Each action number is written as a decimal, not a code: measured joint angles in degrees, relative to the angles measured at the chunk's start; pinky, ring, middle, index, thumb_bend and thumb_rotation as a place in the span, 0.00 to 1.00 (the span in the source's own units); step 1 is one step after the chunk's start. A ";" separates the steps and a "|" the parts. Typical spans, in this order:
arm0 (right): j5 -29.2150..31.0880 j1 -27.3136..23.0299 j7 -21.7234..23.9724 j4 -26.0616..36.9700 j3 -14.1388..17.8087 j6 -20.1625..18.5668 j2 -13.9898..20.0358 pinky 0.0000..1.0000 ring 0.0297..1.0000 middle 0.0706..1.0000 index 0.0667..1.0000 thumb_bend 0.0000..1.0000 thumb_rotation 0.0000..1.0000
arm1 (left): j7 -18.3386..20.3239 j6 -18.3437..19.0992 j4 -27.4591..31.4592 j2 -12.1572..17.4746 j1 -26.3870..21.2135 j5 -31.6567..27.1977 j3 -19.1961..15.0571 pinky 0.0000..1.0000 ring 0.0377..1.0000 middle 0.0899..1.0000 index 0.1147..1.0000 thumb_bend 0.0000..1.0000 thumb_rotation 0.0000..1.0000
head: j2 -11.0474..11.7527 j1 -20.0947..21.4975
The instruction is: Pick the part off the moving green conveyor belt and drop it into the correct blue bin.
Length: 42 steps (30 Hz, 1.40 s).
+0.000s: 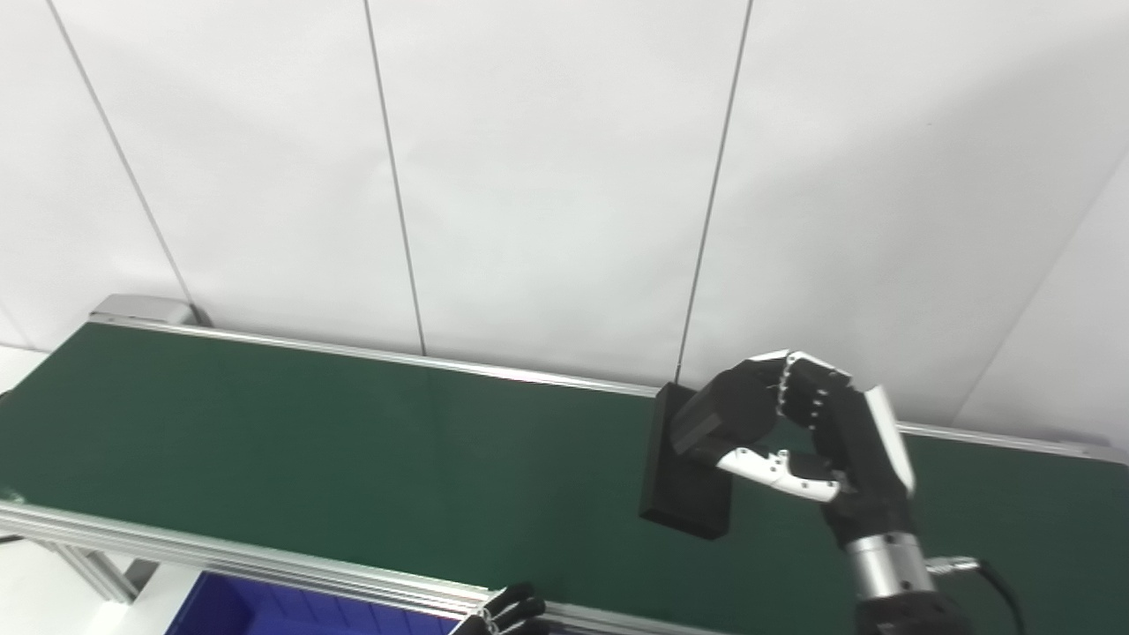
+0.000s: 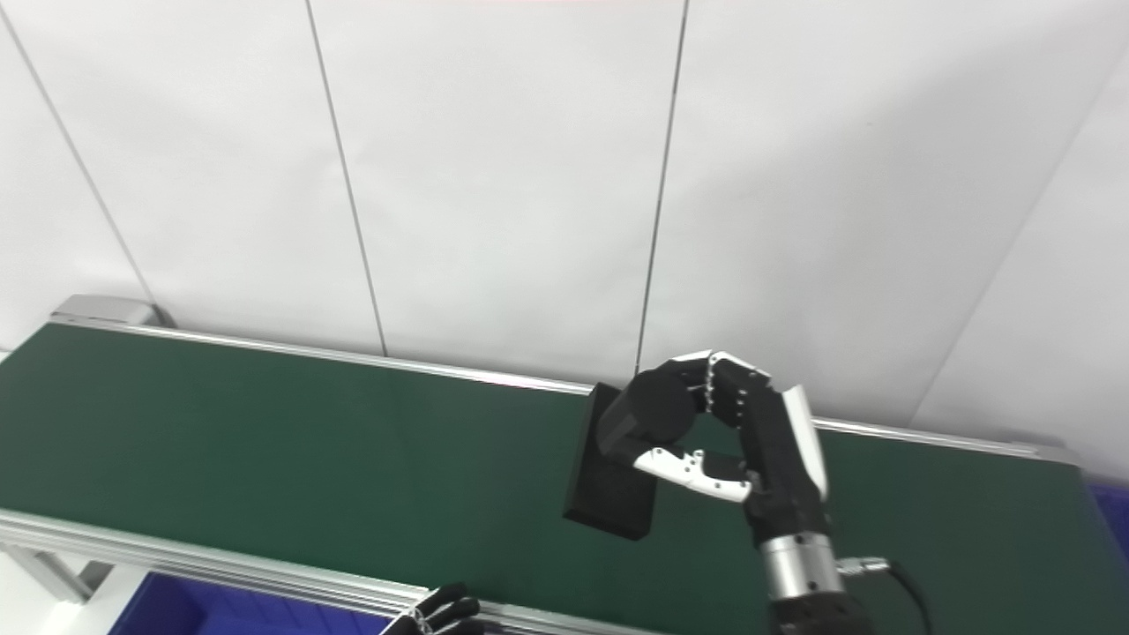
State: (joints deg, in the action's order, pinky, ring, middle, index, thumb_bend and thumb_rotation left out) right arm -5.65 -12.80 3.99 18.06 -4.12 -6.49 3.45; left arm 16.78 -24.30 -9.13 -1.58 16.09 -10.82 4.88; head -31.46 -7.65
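A flat black rectangular part (image 1: pixel 684 485) hangs above the green conveyor belt (image 1: pixel 309 450), gripped at its upper end. My right hand (image 1: pixel 794 432) is shut on the part, fingers on top and thumb below, holding it up off the belt. It also shows in the right eye view (image 2: pixel 714 432) with the part (image 2: pixel 609 489). Only the fingertips of my left hand (image 1: pixel 503 613) show at the bottom edge, by the belt's near rail; whether it is open or shut is hidden. A blue bin (image 1: pixel 265 608) sits below the belt's near edge at the bottom left.
The belt's aluminium rails (image 1: pixel 265 564) run along its near and far sides. A white panelled wall (image 1: pixel 564 176) stands right behind the belt. A strip of blue (image 2: pixel 1113 503) shows past the belt's right end.
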 measured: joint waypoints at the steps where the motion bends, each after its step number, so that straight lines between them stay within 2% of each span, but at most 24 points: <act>1: 0.32 0.47 0.05 1.30 0.56 -0.54 0.32 0.43 0.43 0.47 0.46 0.52 0.00 | 0.07 0.00 0.00 0.01 0.09 -0.11 -0.01 0.72 0.76 0.79 0.81 0.81 0.63 | -0.61 0.26; 4: 1.55 1.87 0.17 5.08 2.26 -2.28 1.36 0.38 0.41 0.46 0.47 0.52 0.00 | 0.12 0.00 0.21 0.09 0.66 -1.00 0.01 0.73 0.77 0.80 0.82 0.83 0.64 | -1.49 0.70; 8: 2.43 3.66 0.42 8.03 3.92 -3.86 3.02 0.37 0.40 0.46 0.48 0.52 0.00 | 0.38 0.00 0.35 0.87 1.00 -1.57 0.10 0.73 0.77 0.80 0.82 0.83 0.63 | -2.03 1.15; 11: 2.46 5.35 0.49 10.61 4.37 -4.32 3.52 0.39 0.41 0.46 0.48 0.52 0.00 | 0.62 0.01 0.87 1.18 1.29 -2.93 0.13 0.74 0.77 0.80 0.81 0.83 0.63 | -3.34 2.82; 14: 2.61 6.75 0.58 12.30 4.51 -4.37 3.74 0.37 0.40 0.45 0.48 0.52 0.00 | 0.75 0.02 1.91 1.36 1.61 -3.58 0.20 0.73 0.78 0.80 0.81 0.82 0.64 | -5.44 6.84; 16: 2.47 8.02 0.68 13.39 4.59 -4.38 4.26 0.36 0.40 0.45 0.48 0.52 0.00 | 0.91 0.08 3.16 1.71 1.72 -3.78 0.17 0.73 0.78 0.80 0.82 0.81 0.64 | -5.63 7.21; 17: 2.26 8.62 0.72 13.95 4.54 -4.41 4.49 0.35 0.39 0.45 0.49 0.52 0.00 | 0.97 0.16 3.82 1.91 1.78 -4.15 0.15 0.73 0.78 0.80 0.82 0.81 0.65 | -6.41 9.21; 22: 0.47 12.20 0.70 17.59 3.69 -5.77 4.50 0.37 0.40 0.45 0.48 0.52 0.00 | 1.26 1.35 6.63 3.68 2.58 -5.79 -0.01 0.74 0.77 0.81 0.82 0.80 0.65 | -8.87 14.23; 24: -0.19 13.36 0.72 18.18 3.45 -5.90 4.54 0.37 0.40 0.45 0.48 0.52 0.00 | 1.27 2.07 7.22 4.49 2.71 -6.23 -0.09 0.73 0.77 0.80 0.82 0.80 0.65 | -9.05 14.41; 29: -1.49 16.87 1.02 18.73 2.36 -5.89 4.54 0.36 0.40 0.45 0.49 0.52 0.00 | 1.28 3.61 8.99 5.51 3.11 -7.63 -0.50 0.72 0.76 0.79 0.81 0.81 0.63 | -11.16 17.40; 42: -5.06 23.39 1.67 18.28 -0.75 -5.98 2.41 0.39 0.40 0.46 0.48 0.52 0.00 | 1.17 7.66 13.13 6.39 3.30 -8.75 -1.15 0.71 0.75 0.78 0.81 0.79 0.62 | -13.63 18.28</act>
State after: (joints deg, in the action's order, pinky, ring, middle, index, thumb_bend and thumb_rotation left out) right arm -10.71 10.58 5.67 36.34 -4.86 -12.47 5.86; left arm 17.96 -16.64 4.01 4.81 19.39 -19.57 3.73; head -45.09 10.63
